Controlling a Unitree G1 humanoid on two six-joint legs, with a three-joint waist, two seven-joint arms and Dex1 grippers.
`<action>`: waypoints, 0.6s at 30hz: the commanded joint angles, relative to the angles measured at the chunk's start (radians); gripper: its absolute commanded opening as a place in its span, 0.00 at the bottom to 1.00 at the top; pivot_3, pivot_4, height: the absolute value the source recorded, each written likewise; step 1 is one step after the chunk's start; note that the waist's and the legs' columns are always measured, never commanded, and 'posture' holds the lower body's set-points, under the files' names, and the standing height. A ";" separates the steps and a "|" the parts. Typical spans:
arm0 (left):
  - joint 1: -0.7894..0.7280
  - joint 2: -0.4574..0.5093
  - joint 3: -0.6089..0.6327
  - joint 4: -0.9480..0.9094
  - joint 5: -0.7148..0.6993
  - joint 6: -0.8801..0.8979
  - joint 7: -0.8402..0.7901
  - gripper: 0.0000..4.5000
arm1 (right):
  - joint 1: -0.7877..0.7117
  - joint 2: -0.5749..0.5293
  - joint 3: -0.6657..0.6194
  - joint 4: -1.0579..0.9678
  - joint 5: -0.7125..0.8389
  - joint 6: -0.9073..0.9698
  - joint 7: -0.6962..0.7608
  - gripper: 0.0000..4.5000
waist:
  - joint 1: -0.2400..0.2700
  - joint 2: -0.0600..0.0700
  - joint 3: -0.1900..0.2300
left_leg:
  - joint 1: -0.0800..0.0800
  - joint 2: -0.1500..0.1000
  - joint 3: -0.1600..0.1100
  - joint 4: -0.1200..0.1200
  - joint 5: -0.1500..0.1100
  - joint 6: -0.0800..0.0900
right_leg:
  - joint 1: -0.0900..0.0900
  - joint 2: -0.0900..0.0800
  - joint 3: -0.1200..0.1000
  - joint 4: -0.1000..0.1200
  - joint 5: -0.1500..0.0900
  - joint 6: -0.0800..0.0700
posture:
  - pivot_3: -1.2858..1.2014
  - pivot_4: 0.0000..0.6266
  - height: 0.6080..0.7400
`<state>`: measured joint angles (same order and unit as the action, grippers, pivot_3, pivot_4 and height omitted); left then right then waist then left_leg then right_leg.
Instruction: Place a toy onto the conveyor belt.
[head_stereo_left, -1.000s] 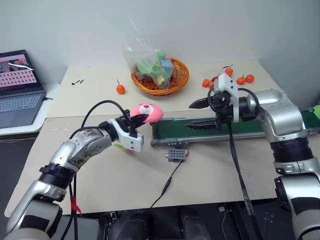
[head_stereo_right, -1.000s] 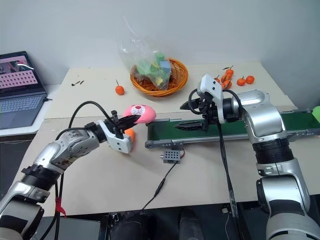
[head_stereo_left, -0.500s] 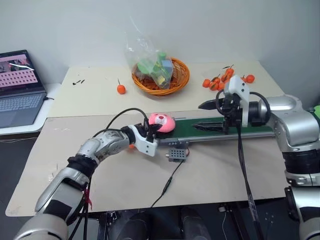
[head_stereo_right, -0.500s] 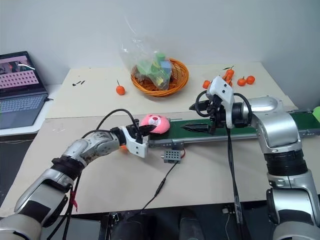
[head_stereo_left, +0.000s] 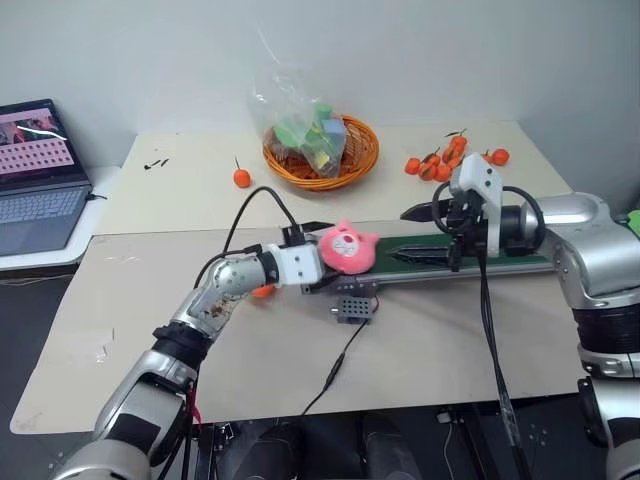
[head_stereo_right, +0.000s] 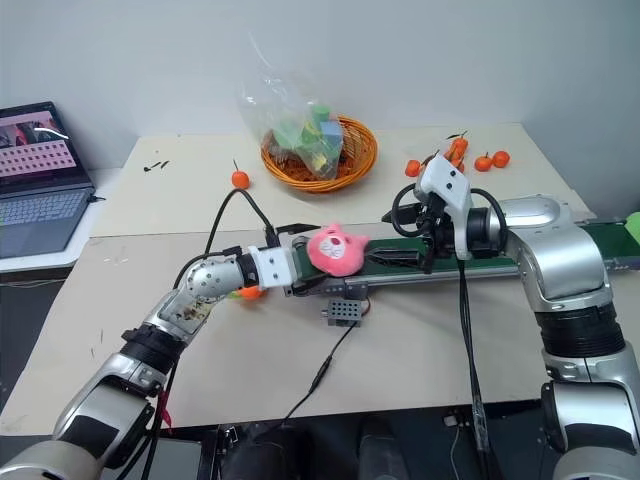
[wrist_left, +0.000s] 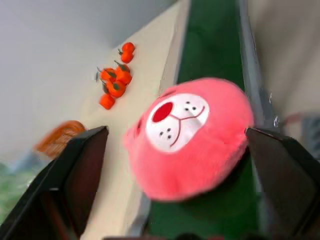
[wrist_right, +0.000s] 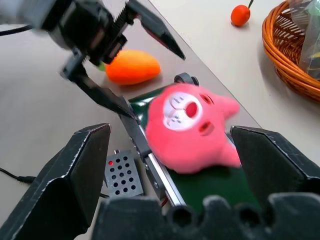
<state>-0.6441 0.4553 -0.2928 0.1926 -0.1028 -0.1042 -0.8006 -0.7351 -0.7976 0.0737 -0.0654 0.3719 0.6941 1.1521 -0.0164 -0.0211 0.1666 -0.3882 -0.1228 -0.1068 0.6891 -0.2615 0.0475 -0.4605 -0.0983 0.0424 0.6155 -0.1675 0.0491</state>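
Observation:
The pink toy sits at the left end of the dark green conveyor belt, its face patch turned towards my left wrist. My left gripper is open, level, with one finger behind and one in front of the toy and a gap on each side of it in the left wrist view. My right gripper hovers open over the belt just right of the toy, holding nothing.
An orange plush lies on the table beside my left forearm. A grey box with a cable sits in front of the belt. A wicker basket with a bag, loose small oranges and a laptop stand further back.
My left gripper carried the toy rightwards over the belt's end, rolled its wrist and opened, letting go of the toy. The right gripper stayed almost still.

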 joint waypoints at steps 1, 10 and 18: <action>0.005 0.010 0.103 -0.186 -0.162 0.266 -0.015 0.99 | -0.038 -0.003 0.000 0.008 -0.005 -0.033 0.008 1.00 | 0.000 0.000 0.000 | 0.001 0.000 0.000 0.000 0.000 0.000 | 0.001 0.000 0.000 0.000 0.000 0.000 | 0.52 0.24 1.00; 0.072 0.076 0.272 -0.416 -0.416 0.733 0.007 0.99 | -0.080 0.000 0.031 0.054 -0.005 -0.065 0.057 1.00 | -0.005 0.000 0.000 | 0.003 0.000 0.000 0.001 0.001 -0.002 | 0.003 0.001 0.001 -0.001 0.000 0.001 | 0.52 0.24 1.00; 0.210 0.212 0.460 -0.548 -0.618 0.896 -0.029 0.99 | -0.128 0.051 0.034 0.081 0.043 -0.062 0.120 1.00 | 0.000 0.000 0.000 | 0.003 0.001 0.000 0.001 0.000 -0.001 | 0.002 0.002 0.000 -0.001 0.001 0.000 | 0.52 0.24 1.00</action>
<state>-0.4311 0.6511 0.1289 -0.3034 -0.6820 0.7785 -0.8210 -0.8308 -0.7533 0.1304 0.0239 0.3864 0.6474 1.2601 -0.0168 -0.0210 0.1667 -0.3846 -0.1214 -0.1065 0.6899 -0.2615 0.0463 -0.4577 -0.0966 0.0424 0.6145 -0.1664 0.0488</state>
